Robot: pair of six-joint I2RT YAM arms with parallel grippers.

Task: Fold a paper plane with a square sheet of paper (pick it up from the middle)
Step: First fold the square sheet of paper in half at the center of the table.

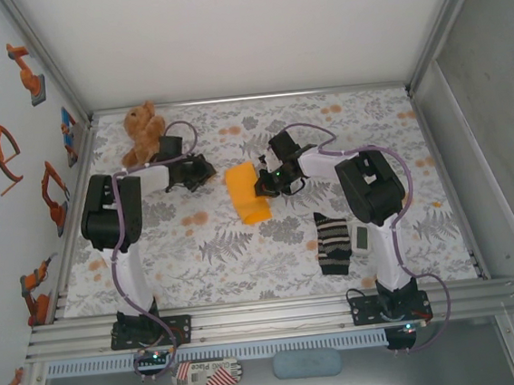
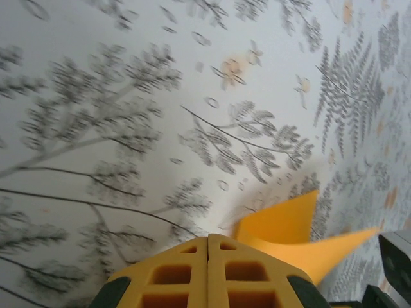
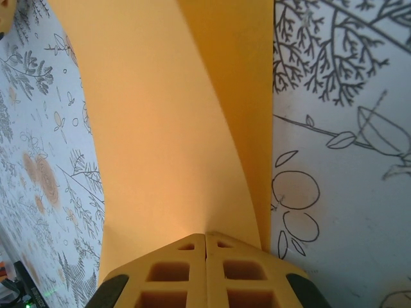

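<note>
Near the centre of the top view, the square sheet of paper [image 1: 246, 193] lies on the floral worktop [image 1: 369, 127], bowed up rather than flat, so that it shows as a narrow orange-yellow band. The right gripper [image 1: 268, 184] is at its right edge. In the right wrist view this gripper [image 3: 205, 234] has its jaws pressed together, and the sheet [image 3: 160, 115] rises straight out from between the tips, so it appears to be pinching the paper. The left gripper [image 1: 202, 173] sits a little apart from the sheet, to its left. Its wrist view shows the jaws [image 2: 207, 239] fully together with nothing between them, and a lifted corner of the paper [image 2: 289, 228] at the lower right of that frame.

The task looks to be at an early stage. The sheet is picked up and curved over, perhaps toward a first fold, but no sharp crease, point or dart shape can be seen. All the plane's folds seem to remain. A teddy bear [image 1: 142, 131], a striped sock [image 1: 333, 244] and a white device [image 1: 363, 237] lie off to the sides.
</note>
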